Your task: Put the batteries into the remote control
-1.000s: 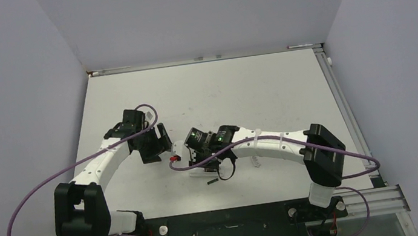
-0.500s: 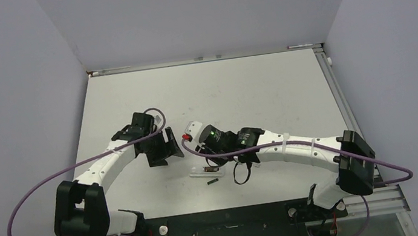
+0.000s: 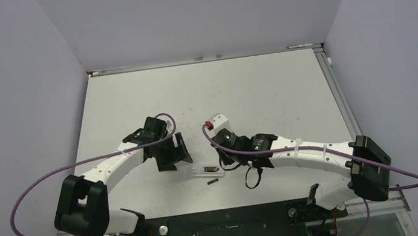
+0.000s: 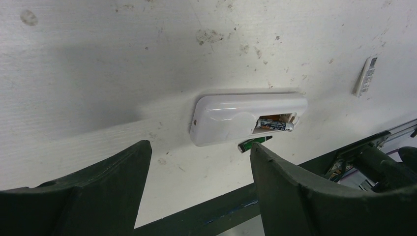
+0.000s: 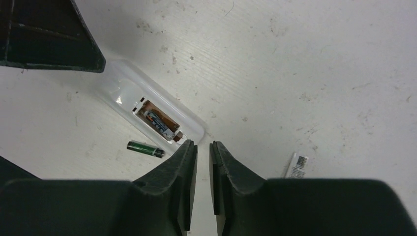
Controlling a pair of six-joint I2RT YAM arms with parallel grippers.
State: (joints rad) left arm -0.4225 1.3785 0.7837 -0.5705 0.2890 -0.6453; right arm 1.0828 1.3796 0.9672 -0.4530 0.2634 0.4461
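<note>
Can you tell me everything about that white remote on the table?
The remote control is a small, shiny white bar with rounded corners, and it looks like plastic. It lies flat on the table, back side up. Its battery slot is uncovered and brownish inside, with one battery sitting in it. The other battery, green and black, lies on the table close beside its long edge, not touching it. The left end effector and right end effector hover clear of it.
</note>
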